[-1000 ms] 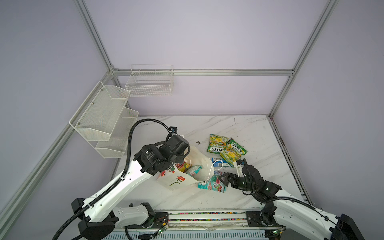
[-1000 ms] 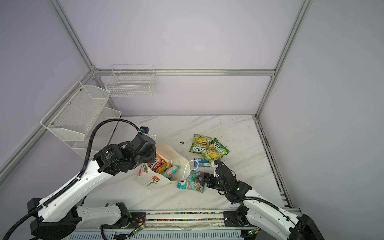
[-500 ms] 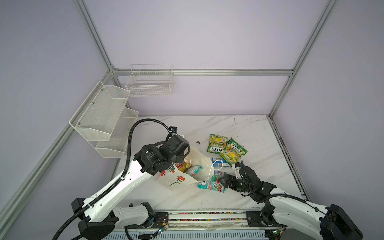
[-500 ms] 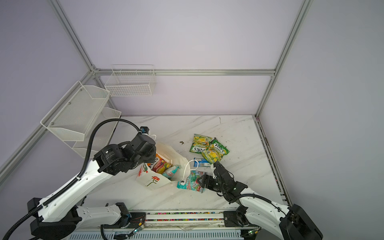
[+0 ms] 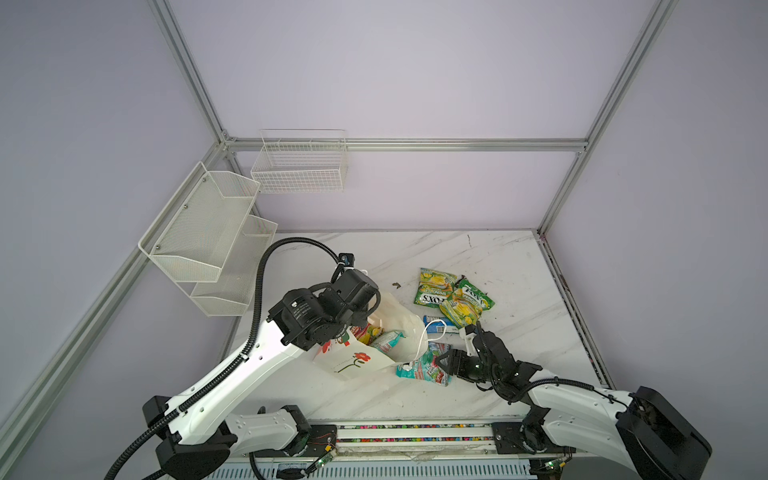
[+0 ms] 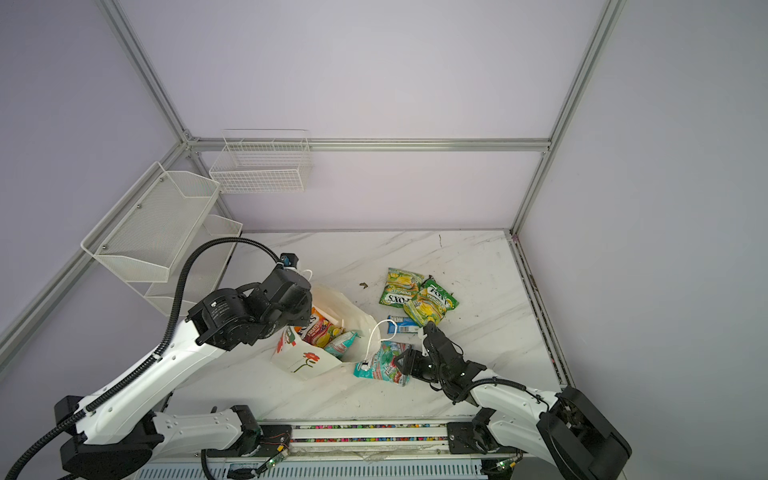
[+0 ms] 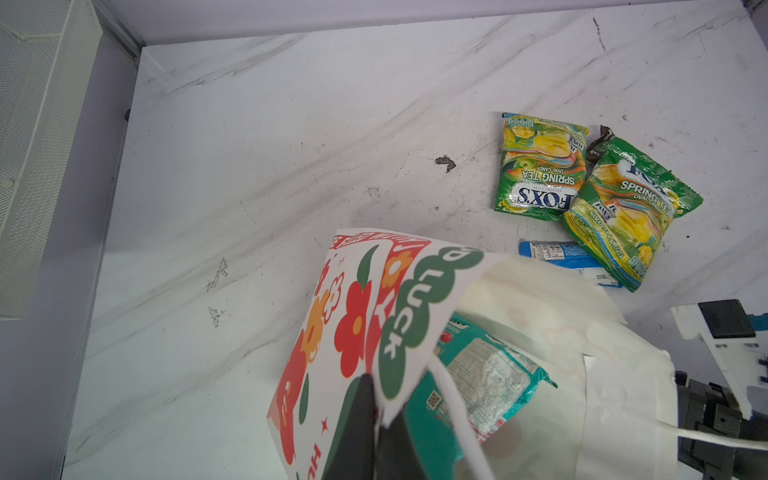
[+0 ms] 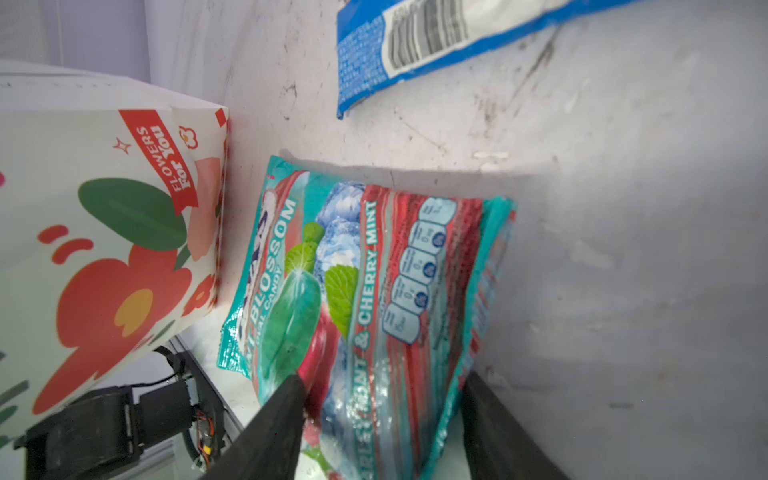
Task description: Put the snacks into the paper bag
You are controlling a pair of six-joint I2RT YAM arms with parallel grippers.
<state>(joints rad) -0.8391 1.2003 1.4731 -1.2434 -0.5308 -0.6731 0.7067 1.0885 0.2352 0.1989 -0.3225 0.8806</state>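
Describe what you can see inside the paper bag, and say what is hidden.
Through the open mouth of the paper bag, an orange-pink packet and a teal packet show side by side. Anything deeper is covered by these packets and the bag's walls.

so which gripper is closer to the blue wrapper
Right. The right gripper straddles the teal packet lying next to the blue wrapper; the left gripper pinches the paper bag's rim, with the bag between it and the wrapper.
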